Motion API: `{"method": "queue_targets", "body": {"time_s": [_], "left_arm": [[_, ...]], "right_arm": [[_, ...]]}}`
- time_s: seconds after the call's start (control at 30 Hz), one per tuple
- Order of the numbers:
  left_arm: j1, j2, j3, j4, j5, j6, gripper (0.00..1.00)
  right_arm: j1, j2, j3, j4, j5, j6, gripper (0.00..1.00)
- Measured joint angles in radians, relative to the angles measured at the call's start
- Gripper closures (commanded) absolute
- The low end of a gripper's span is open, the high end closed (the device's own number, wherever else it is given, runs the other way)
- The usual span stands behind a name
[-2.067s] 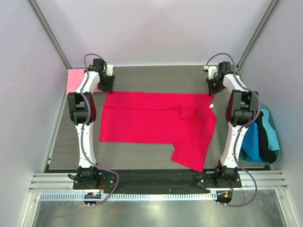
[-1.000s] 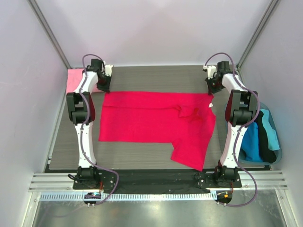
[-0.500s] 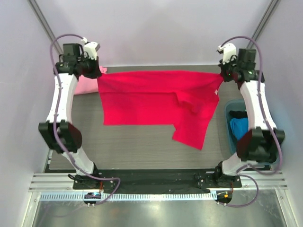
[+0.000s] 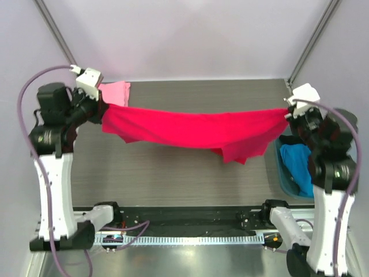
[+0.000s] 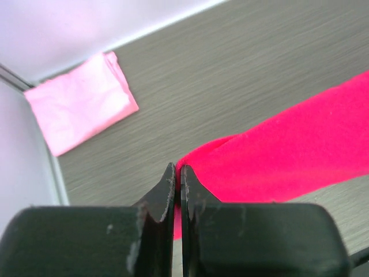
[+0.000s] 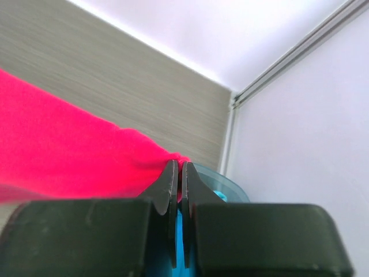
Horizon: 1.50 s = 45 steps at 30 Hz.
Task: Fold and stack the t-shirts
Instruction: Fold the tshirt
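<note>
The crimson-red t-shirt [image 4: 196, 130] hangs in the air, stretched between both grippers above the grey table. My left gripper [image 4: 102, 109] is shut on its left edge; the cloth [image 5: 288, 150] runs out from between the closed fingers in the left wrist view. My right gripper [image 4: 286, 113] is shut on its right edge, and the red cloth [image 6: 69, 144] shows there too. A sleeve droops at the lower right [image 4: 242, 151]. The light pink t-shirt [image 4: 115, 92] lies folded at the back left corner; it also shows in the left wrist view [image 5: 81, 104].
A blue-green bin [image 4: 283, 173] holding blue and dark clothes [image 4: 297, 164] stands at the right edge of the table; its rim [image 6: 222, 182] shows under the right gripper. Walls close in the back and sides. A metal rail [image 4: 184, 216] runs along the near edge.
Both arms have lifted the red t-shirt off the table, from flat to hanging taut, and drawn it toward the near side. The left gripper closed and the right one stayed shut on its corners.
</note>
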State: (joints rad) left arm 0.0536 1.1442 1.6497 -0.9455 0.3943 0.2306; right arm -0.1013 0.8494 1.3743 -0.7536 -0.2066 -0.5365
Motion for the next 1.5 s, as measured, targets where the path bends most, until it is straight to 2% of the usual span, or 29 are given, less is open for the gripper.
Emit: {"method": "queue_targets", "body": {"time_s": [0.17,0.43,0.6,0.73,1.0,1.17,1.3,1.5], "left_arm": [[0.002,-0.185,0.023,-0.072,-0.009,0.014,1.0],[0.002,-0.341,0.256,-0.169,-0.031,0.017,1.0],[0.001,-0.373,0.294,-0.191,-0.061,0.024,1.0],[0.001,-0.337,0.198,-0.198,-0.077,0.042,1.0],[0.002,-0.194,-0.171,-0.139,-0.07,0.08,1.0],[0.002,-0.077,-0.369,-0.062,-0.056,0.095,1.0],[0.002,0.063,-0.447,0.037,-0.051,0.101,1.0],[0.002,0.379,-0.422,0.191,-0.056,0.092,1.0]], "right_arm": [[0.0,-0.143,0.172,-0.138,-0.023,-0.008,0.99],[0.0,-0.185,0.619,-0.299,-0.066,0.031,0.99],[0.0,-0.184,0.712,-0.335,-0.068,0.043,0.99],[0.0,-0.184,0.573,-0.299,-0.071,0.046,0.99],[0.0,-0.115,0.039,-0.172,-0.1,0.072,0.99],[0.0,-0.032,-0.226,-0.045,-0.136,0.097,0.99],[0.004,0.13,-0.357,0.1,-0.14,0.105,0.99],[0.017,0.459,-0.394,0.325,-0.119,0.119,0.99]]}}
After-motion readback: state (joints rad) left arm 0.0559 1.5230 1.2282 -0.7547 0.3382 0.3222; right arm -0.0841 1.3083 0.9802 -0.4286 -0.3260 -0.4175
